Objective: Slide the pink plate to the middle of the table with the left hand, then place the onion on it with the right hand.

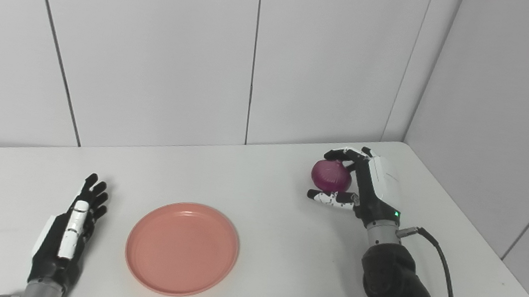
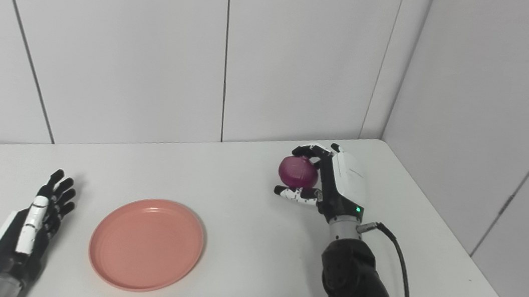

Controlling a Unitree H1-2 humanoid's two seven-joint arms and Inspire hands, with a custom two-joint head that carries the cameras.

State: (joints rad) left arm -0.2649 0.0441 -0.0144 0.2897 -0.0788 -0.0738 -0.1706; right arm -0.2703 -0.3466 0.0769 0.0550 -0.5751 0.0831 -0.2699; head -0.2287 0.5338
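Observation:
The pink plate point(image 1: 182, 247) lies flat and empty on the white table point(image 1: 269, 189), left of centre and near the front. My left hand point(image 1: 70, 230) rests open on the table just left of the plate, fingers straight, not touching it. At the back right, my right hand point(image 1: 363, 186) is wrapped around the purple onion point(image 1: 331, 176), fingers over its top and thumb under it. The onion point(image 2: 297, 172) appears just off the table surface, well to the right of the plate.
White wall panels close off the back and the right side of the table. The table's right edge point(image 1: 486, 236) runs diagonally close to my right arm, and a black cable point(image 1: 445, 276) loops off the right wrist.

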